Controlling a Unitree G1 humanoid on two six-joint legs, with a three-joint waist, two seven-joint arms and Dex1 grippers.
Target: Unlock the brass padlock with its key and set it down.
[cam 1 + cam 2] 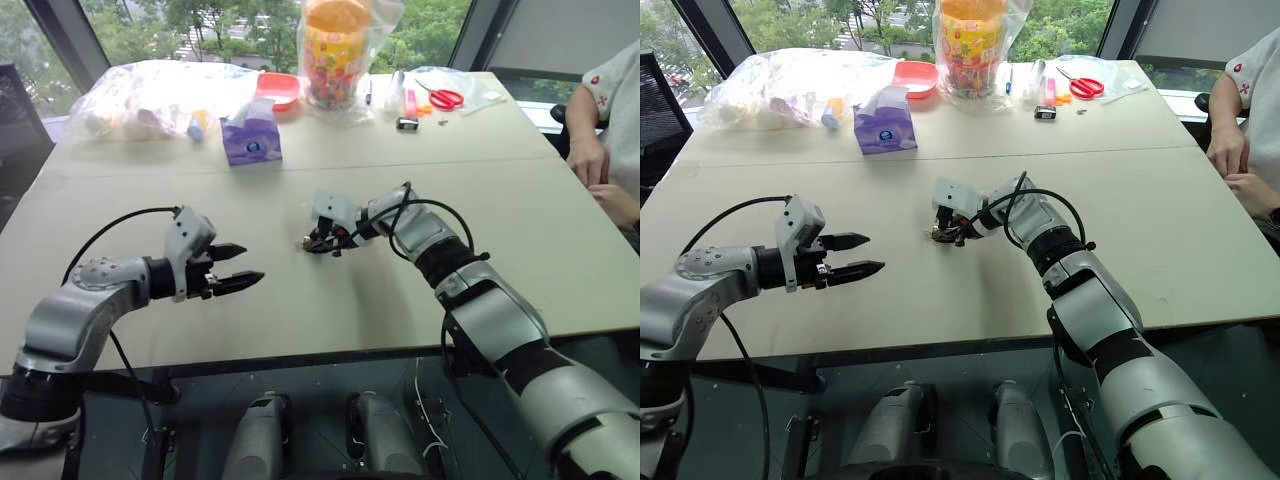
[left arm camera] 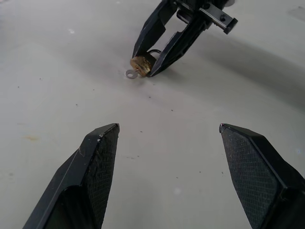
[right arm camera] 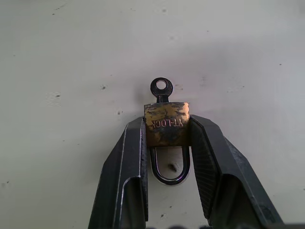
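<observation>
Pinching the brass padlock (image 3: 166,124) low over the table (image 1: 330,320), the right gripper (image 3: 167,131) leaves its key (image 3: 161,88) exposed for the left gripper (image 1: 238,277), whose fingers wait wide apart and empty nearby.

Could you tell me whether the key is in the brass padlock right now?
In: the key's round bow sticks out of the brass padlock, which the right gripper clamps.

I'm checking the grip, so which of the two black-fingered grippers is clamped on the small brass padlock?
The right gripper: its fingers are shut on the brass padlock, key in place. The left gripper is open, holding nothing.
</observation>
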